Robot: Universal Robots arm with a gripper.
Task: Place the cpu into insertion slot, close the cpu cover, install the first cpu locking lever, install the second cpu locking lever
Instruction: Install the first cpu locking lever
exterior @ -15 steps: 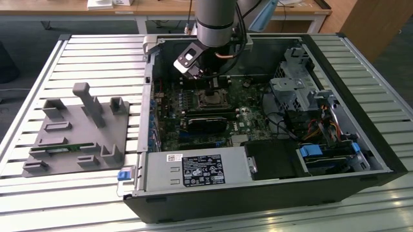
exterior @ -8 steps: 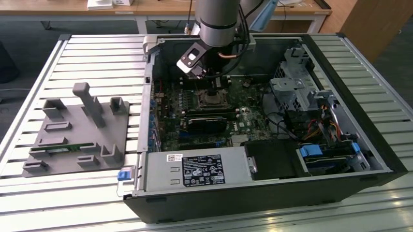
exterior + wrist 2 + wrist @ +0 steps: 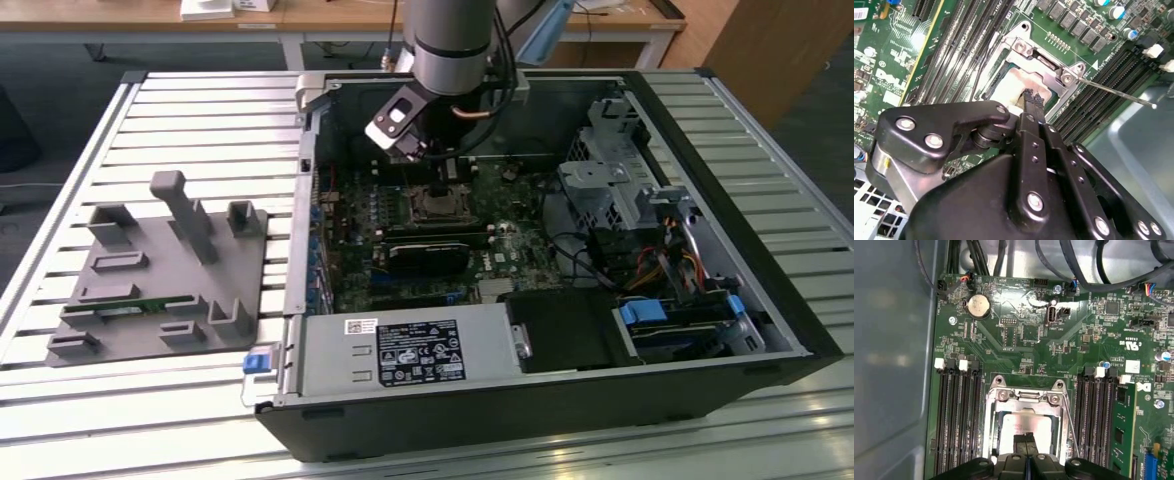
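In the exterior view, an open computer case (image 3: 534,420) lies on a slatted metal table (image 3: 200,110). A grey fixture (image 3: 160,270) stands beside it at the exterior view's left, and wooden desks (image 3: 334,18) are behind. The hand (image 3: 447,165) hangs over the insertion slot (image 3: 434,205). In the second wrist view, its fingers are pressed together, with the tips just at the cpu (image 3: 1006,90). The cpu sits in the slot, framed by the cpu cover (image 3: 1046,75). In the first wrist view, the green motherboard (image 3: 1019,350) surrounds them.
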